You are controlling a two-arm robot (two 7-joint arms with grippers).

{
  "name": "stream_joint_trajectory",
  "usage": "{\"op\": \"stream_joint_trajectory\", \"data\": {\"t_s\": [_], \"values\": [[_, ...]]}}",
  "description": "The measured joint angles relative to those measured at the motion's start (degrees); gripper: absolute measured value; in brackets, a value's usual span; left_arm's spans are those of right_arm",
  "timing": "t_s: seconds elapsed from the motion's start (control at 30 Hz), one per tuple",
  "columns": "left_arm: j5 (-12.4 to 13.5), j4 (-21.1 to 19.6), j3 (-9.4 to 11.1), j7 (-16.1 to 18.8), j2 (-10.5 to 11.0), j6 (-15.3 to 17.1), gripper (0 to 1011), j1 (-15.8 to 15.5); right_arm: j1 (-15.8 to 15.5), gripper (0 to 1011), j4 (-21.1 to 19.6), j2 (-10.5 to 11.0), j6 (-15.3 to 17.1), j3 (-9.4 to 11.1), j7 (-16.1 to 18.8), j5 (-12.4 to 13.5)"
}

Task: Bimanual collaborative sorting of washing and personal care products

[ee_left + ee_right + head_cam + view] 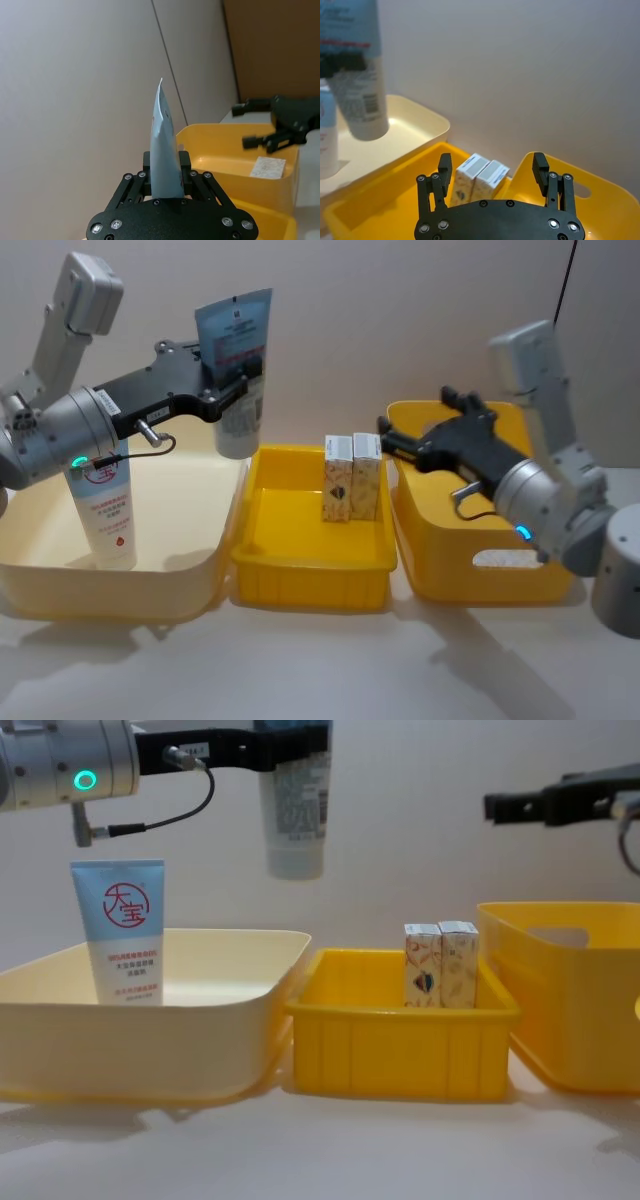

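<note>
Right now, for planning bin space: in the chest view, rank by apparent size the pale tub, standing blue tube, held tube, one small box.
1. pale tub.
2-3. standing blue tube and the held tube in the left gripper: alike, and the held one is cut off above, so unranked.
4. small box.

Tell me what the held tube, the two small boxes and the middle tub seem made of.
Held tube: probably soft plastic, matte; flattened crimped end above the left gripper. Small boxes: printed cardboard, crisp folded edges. Middle tub: glossy moulded plastic, ribbed wall.
</note>
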Motion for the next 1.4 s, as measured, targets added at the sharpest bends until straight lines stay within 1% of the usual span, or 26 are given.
{"op": "stream_joint_trajectory", "data": {"t_s": [0.07,0.1,0.23,0.33,0.43,0.63,0.8,1.1,1.27,1.4], "values": [[-0.4,0.0,0.1,-0.6,-0.1,-0.2,294,-0.1,0.2,1001,0.2,0.1,0.5,-0.9,0.4,-0.5],[-0.8,0.0,0.2,-1.1,-0.2,-0.3,294,-0.2,0.4,1001,0.5,0.1,0.9,-1.8,0.8,-0.8],[-1.7,-0.3,0.4,-2.5,-0.3,-0.7,295,-0.5,0.9,1001,1.1,0.1,1.5,-3.7,2.1,-1.3],[-2.3,-0.6,0.6,-3.4,-0.4,-0.9,292,-0.6,1.2,1001,1.5,-0.1,1.6,-4.9,3.1,-1.3],[-2.7,-0.9,0.8,-4.0,-0.5,-1.0,294,-0.7,1.4,1001,1.8,-0.6,1.5,-5.7,4.0,-1.0],[-3.4,-1.4,1.1,-4.8,-0.5,-1.0,294,-0.8,1.7,1001,2.0,-1.4,1.1,-6.2,5.5,0.6],[-3.9,-1.6,1.4,-5.1,-0.4,-1.0,295,-0.8,1.9,1001,2.0,-2.3,0.9,-6.2,6.8,2.6],[-4.4,-1.8,2.0,-5.2,-0.4,-0.9,294,-0.8,2.3,1001,1.8,-3.1,2.0,-5.8,8.3,5.6],[-4.7,-1.8,2.3,-5.2,-0.5,-0.8,295,-0.7,2.5,1001,1.8,-3.6,2.0,-5.8,8.3,6.1],[-5.1,-1.7,2.5,-5.2,-0.5,-0.8,292,-0.7,2.9,1001,2.2,-4.1,1.4,-6.3,7.9,6.2]]}}
